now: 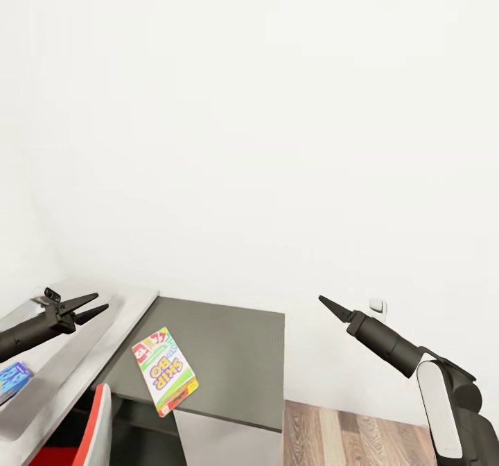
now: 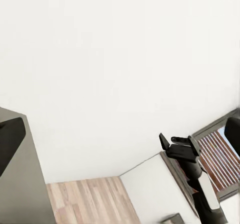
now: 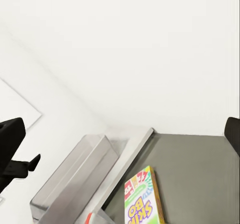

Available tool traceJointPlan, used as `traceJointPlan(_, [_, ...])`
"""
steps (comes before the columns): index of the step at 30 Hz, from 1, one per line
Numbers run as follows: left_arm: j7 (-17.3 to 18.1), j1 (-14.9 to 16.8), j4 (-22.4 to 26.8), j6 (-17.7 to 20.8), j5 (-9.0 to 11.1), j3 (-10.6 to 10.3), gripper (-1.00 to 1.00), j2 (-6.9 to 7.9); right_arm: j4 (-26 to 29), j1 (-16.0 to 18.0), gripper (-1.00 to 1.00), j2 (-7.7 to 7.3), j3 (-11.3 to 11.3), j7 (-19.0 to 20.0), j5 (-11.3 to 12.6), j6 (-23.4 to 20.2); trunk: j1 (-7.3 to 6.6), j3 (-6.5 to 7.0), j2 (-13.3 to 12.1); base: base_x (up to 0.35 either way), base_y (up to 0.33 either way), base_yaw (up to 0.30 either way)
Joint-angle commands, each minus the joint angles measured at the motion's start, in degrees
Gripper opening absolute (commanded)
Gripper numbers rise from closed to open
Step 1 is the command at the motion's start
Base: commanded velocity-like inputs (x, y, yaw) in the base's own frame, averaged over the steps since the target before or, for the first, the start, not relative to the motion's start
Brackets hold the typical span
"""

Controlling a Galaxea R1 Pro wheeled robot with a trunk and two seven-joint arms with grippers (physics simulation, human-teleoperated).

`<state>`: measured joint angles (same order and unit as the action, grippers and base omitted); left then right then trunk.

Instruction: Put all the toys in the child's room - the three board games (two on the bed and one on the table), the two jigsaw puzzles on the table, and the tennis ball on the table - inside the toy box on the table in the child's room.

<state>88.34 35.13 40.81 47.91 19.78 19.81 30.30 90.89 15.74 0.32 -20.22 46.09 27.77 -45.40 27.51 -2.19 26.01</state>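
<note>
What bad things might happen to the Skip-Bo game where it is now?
1. The SKIP-BO box lies at the front edge of the dark grey surface, one corner apparently past it. A bump might tip it off.
2. Neither gripper holds anything: the left gripper is open above the toy box, the right gripper is open in mid-air. Reaching down, one might push the box over instead of grasping it.
</note>
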Motion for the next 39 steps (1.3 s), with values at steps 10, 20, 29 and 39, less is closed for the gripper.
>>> traceJointPlan(10, [0.18, 0.03, -0.01, 0.61, -0.02, 0.05, 1.00, 0.02, -0.01, 0.08, 1.00, 0.03, -0.01, 0.12, -0.22, -0.22, 0.03, 0.13, 0.12, 0.000, 0.000, -0.085])
traceJointPlan(20, [0.17, 0.03, -0.02, 0.53, -0.02, 0.05, 1.00, 0.02, -0.30, 0.08, 1.00, 0.07, 0.01, 0.10, -0.22, -0.21, 0.03, 0.14, 0.12, 0.000, 0.000, -0.004])
traceJointPlan(29, [0.23, 0.03, -0.02, 0.52, -0.03, 0.13, 1.00, 0.02, -0.39, 0.08, 1.00, 0.12, 0.09, 0.12, -0.42, -0.14, 0.03, 0.14, 0.12, -0.001, 0.000, 0.000])
traceJointPlan(39, [0.25, 0.03, -0.01, 0.53, 0.01, 0.07, 1.00, 0.02, -0.37, 0.08, 1.00, 0.12, 0.02, 0.14, -0.03, -0.17, 0.03, 0.14, 0.12, -0.110, 0.000, 0.000])
